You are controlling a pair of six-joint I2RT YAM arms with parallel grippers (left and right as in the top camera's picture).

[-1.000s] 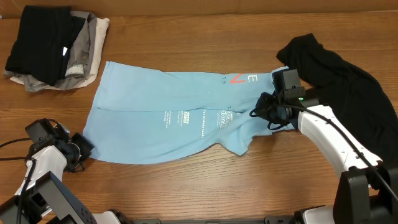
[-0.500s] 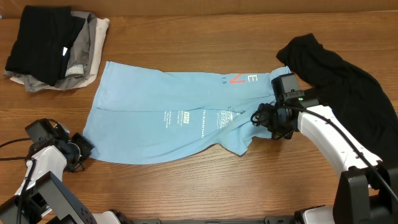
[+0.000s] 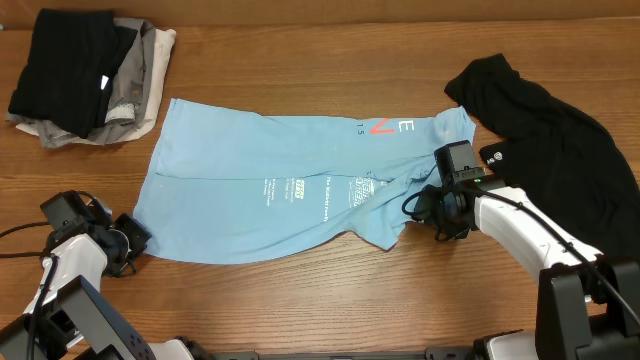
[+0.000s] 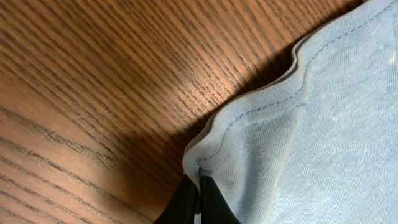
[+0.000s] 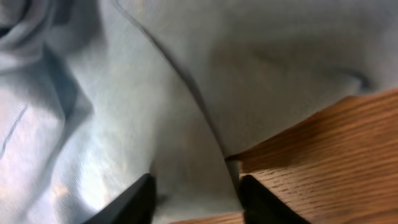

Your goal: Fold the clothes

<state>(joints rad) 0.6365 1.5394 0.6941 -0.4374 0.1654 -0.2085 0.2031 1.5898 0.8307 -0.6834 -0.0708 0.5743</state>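
Light-blue T-shirt [image 3: 270, 185] lies spread mid-frame. Left gripper [image 4: 198, 198] pinches its lower-left corner hem. Right gripper [image 5: 196, 198], jaws spread, sits over the bunched right edge. Risk: a shallow bite grabs one layer and the fold skews.

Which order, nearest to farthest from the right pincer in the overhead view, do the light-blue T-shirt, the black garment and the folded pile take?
Measured from the right pincer:
1. The light-blue T-shirt: right at it, with cloth between its fingers.
2. The black garment: close by on its right side.
3. The folded pile: far-left corner, beyond the whole shirt.
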